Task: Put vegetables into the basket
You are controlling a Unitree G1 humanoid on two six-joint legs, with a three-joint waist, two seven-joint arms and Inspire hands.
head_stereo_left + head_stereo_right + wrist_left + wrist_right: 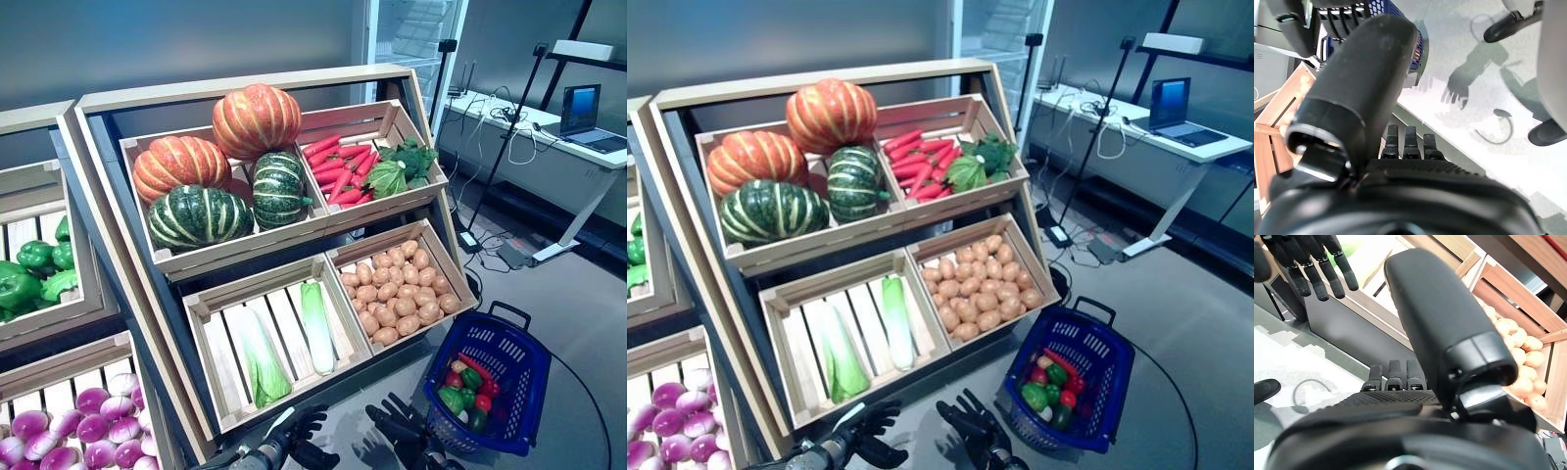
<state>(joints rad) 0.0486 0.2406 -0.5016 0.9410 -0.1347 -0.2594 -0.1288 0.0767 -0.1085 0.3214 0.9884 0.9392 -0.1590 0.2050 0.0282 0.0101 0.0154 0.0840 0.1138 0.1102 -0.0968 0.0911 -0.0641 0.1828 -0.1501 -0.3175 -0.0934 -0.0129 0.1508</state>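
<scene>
The blue plastic basket [519, 372] stands on the floor at the lower right and holds red and green vegetables [470, 390]. It also shows in the right eye view [1097, 367]. My left hand [299, 431] is low in front of the wooden stand [196, 392], open and empty, its fingers relaxed. My right hand [402, 426] is beside it, just left of the basket, open and empty with straight fingers. In the right wrist view my right hand [1396, 377] shows with straight fingers, and the left hand's fingers [1317, 264] hang past it. The left wrist view shows my left hand [1410, 147] with straight fingers.
The wooden stand fills the left and middle, with crates of vegetables on two tiers. A second stand [49, 294] is at the far left. A white desk [549, 147] with a laptop and cables stands at the back right. Grey floor lies around the basket.
</scene>
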